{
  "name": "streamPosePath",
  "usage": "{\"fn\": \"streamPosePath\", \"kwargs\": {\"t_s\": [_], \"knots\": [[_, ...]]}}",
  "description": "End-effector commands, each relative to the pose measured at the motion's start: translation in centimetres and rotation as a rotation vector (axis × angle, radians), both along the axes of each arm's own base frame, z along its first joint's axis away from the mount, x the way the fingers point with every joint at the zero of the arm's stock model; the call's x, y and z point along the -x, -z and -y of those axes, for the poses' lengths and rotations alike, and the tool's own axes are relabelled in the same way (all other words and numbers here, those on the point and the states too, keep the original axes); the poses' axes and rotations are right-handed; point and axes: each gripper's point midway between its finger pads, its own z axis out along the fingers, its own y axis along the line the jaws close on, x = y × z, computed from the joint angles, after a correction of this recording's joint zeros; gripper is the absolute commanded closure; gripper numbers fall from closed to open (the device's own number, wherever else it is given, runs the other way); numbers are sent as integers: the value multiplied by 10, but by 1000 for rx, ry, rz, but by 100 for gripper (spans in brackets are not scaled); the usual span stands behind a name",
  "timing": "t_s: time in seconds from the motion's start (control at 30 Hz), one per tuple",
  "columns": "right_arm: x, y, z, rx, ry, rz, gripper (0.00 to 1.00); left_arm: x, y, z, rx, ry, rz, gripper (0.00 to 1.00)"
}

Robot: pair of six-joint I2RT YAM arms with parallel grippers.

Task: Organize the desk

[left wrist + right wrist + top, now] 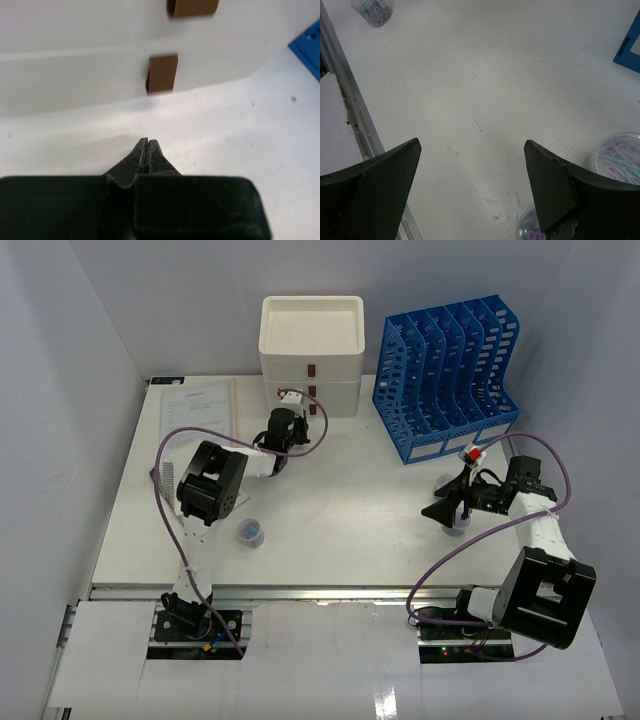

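Nearest the lens, the left gripper has its fingers pressed together with nothing between them, pointing at the lower brown pull of the drawer box. The right gripper has its fingers spread wide apart and holds nothing, over bare surface.

The white bench fills the middle of the top view, running from the metal rail by the arm bases to the back wall. On its far edge the cream drawer box stands just left of the blue file rack. A printed sheet lies flat at the far left. A small jar of paper clips sits near the left arm. Two more clip jars stand beside the right fingers.
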Motion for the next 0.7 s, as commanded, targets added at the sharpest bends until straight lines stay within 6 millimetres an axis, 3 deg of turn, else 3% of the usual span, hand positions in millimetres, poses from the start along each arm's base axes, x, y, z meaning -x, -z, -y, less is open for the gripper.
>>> {"fn": "streamPosePath", "kwargs": {"t_s": [0.0, 0.13, 0.27, 0.3, 0.4, 0.67], "knots": [[0, -9, -2, -14, -10, 28, 10, 18, -43, -7, 39, 13, 69, 100], [0, -8, -1, -10, -9, 28, 10, 23, -43, -6, 42, 29, 61, 94], [0, -8, -1, -10, -8, 27, 10, 12, -40, 3, 55, 43, 46, 44], [0, -8, -1, -9, -8, 26, 10, 8, -39, 5, 56, 42, 43, 38], [0, -7, -1, -8, -9, 24, 10, -6, -35, 10, 51, 36, 39, 35], [0, -7, -1, -11, -9, 21, 10, -35, -34, 12, 44, 2, 58, 39]]}}
